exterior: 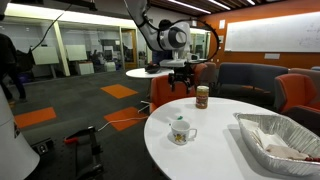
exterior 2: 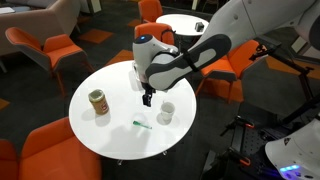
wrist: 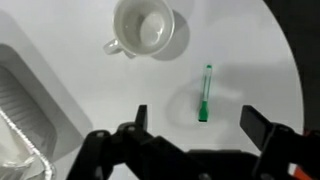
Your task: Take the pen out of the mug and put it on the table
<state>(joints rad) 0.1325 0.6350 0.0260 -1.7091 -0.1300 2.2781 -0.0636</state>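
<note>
Noting a tan cylindrical container (exterior: 202,97) standing upright toward the far side in an exterior view, well apart from a foil tray (exterior: 275,140) lying near on the right and holding crumpled pale material. Seeing orange chairs (exterior 2: 58,45) ringing the scene, a small round table (exterior: 148,73) sitting farther back, and a person (exterior: 10,62) standing at the far left beside grey carpet bearing orange patches (exterior: 118,91).
</note>
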